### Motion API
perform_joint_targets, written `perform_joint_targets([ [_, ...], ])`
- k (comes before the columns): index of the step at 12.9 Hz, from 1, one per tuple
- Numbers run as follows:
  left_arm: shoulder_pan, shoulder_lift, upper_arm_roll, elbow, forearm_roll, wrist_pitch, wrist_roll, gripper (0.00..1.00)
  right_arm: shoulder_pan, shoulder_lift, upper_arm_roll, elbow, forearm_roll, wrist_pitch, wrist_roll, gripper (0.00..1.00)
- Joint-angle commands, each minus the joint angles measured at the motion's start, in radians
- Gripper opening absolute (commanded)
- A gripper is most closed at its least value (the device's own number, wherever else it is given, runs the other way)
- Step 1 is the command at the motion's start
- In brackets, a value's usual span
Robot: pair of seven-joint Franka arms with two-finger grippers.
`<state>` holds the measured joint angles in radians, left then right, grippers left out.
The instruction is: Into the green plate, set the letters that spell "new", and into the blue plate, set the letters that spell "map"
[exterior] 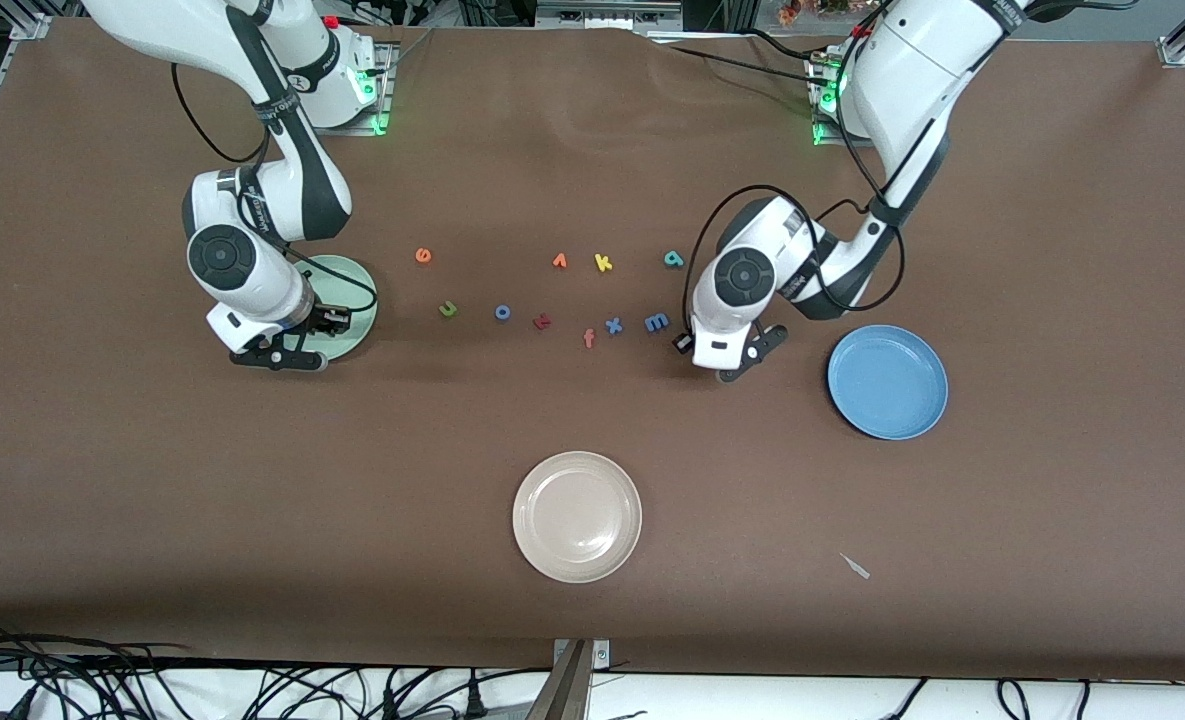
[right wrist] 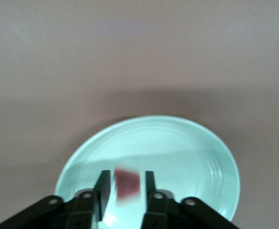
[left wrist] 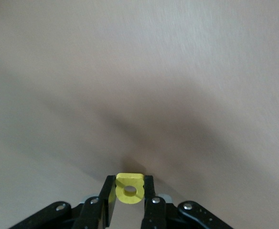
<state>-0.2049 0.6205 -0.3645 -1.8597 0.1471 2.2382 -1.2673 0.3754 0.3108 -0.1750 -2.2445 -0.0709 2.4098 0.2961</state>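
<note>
My left gripper [left wrist: 130, 191] is shut on the yellow "a" [left wrist: 130, 188], low over bare table. In the front view this gripper [exterior: 722, 355] sits beside the blue "m" [exterior: 657, 322], between it and the blue plate [exterior: 887, 382]. My right gripper [right wrist: 127, 188] is open over the green plate [right wrist: 177, 143]. The red-salmon "w" [right wrist: 127, 183] is a blur between the fingers, with a gap on each side. In the front view the right gripper [exterior: 302, 340] hangs over the green plate [exterior: 357, 290]. The orange "e" [exterior: 423, 255], green "n" [exterior: 447, 309] and teal "p" [exterior: 673, 259] lie on the table.
Other letters lie mid-table: a blue "o" [exterior: 502, 312], dark red "t" [exterior: 542, 321], orange arrow shape [exterior: 559, 261], yellow "k" [exterior: 603, 263], orange "f" [exterior: 588, 338] and blue "x" [exterior: 613, 325]. A beige plate [exterior: 577, 517] and a small scrap [exterior: 855, 566] lie nearer the camera.
</note>
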Motion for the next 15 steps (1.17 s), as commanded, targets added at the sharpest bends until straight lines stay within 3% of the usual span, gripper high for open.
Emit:
perform_joint_targets([
  [1, 0.093, -0.014, -0.008, 0.095, 0.032, -0.193, 0.235, 0.04, 0.014, -0.032, 0.017, 0.002, 0.0, -0.027, 0.038, 0.99],
  [3, 0.175, -0.016, -0.008, 0.134, 0.032, -0.305, 0.491, 0.04, 0.019, -0.018, 0.092, 0.095, 0.011, -0.162, 0.206, 0.99],
  [5, 0.263, -0.015, -0.005, 0.143, 0.035, -0.357, 0.798, 0.05, 0.025, -0.003, 0.182, 0.114, 0.017, -0.14, 0.387, 0.99],
  [8, 0.383, -0.015, 0.001, 0.143, 0.072, -0.362, 1.111, 0.05, 0.03, 0.034, 0.258, 0.103, 0.016, -0.065, 0.586, 0.93],
  [11, 0.435, 0.013, -0.001, 0.14, 0.207, -0.358, 1.233, 0.07, 0.031, 0.022, 0.285, 0.057, 0.006, -0.06, 0.337, 0.9],
  [12, 0.438, 0.024, -0.001, 0.14, 0.21, -0.355, 1.234, 0.12, 0.031, 0.021, 0.287, 0.054, 0.005, -0.06, 0.274, 0.9],
  [13, 0.432, 0.031, -0.001, 0.142, 0.21, -0.355, 1.232, 0.48, 0.031, 0.021, 0.298, 0.04, 0.003, -0.045, 0.217, 0.9],
  [14, 0.433, 0.028, -0.002, 0.145, 0.197, -0.356, 1.234, 0.99, 0.031, 0.021, 0.308, 0.022, 0.002, -0.002, 0.172, 0.89],
  [15, 0.432, 0.022, -0.005, 0.151, 0.192, -0.361, 1.22, 1.0, 0.031, 0.017, 0.312, 0.004, -0.001, 0.035, 0.108, 0.88],
])
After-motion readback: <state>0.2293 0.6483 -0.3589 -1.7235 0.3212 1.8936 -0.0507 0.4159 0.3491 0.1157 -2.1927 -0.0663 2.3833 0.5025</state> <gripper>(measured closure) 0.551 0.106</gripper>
